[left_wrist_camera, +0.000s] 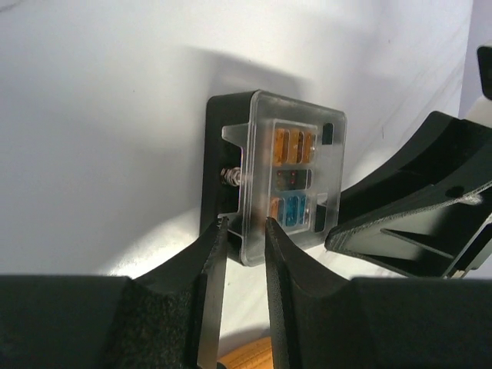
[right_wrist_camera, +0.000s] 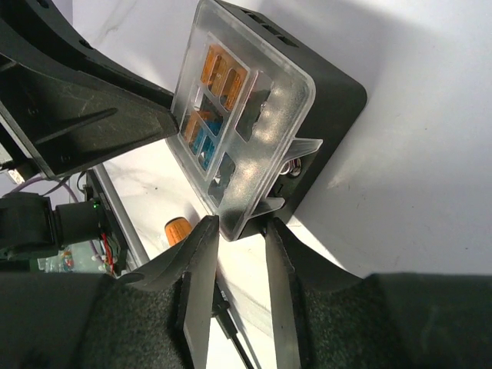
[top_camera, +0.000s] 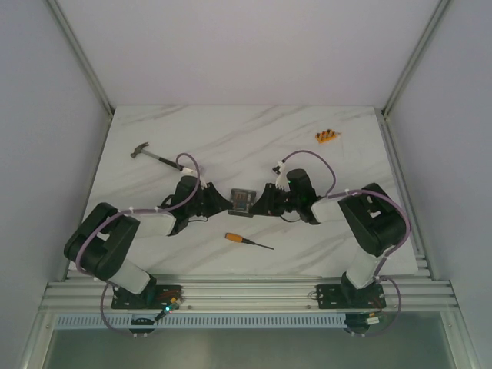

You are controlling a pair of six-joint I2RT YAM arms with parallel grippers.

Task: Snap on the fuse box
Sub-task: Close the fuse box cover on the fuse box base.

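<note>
The fuse box (top_camera: 241, 200) is a black squarish box with a clear cover over orange and blue fuses, held up above the table's centre. In the left wrist view the box (left_wrist_camera: 292, 169) has its near edge between my left gripper's (left_wrist_camera: 246, 223) fingertips, one on the black base side and one on the clear cover. In the right wrist view the box (right_wrist_camera: 254, 115) has its cover tab and base corner pinched in my right gripper (right_wrist_camera: 238, 224). From above, the left gripper (top_camera: 223, 204) and right gripper (top_camera: 260, 201) meet at the box from either side.
An orange-handled screwdriver (top_camera: 246, 241) lies just in front of the box. A hammer (top_camera: 150, 154) lies at the back left. A small orange block with dark dots (top_camera: 327, 136) sits at the back right. Metal frame rails edge the table.
</note>
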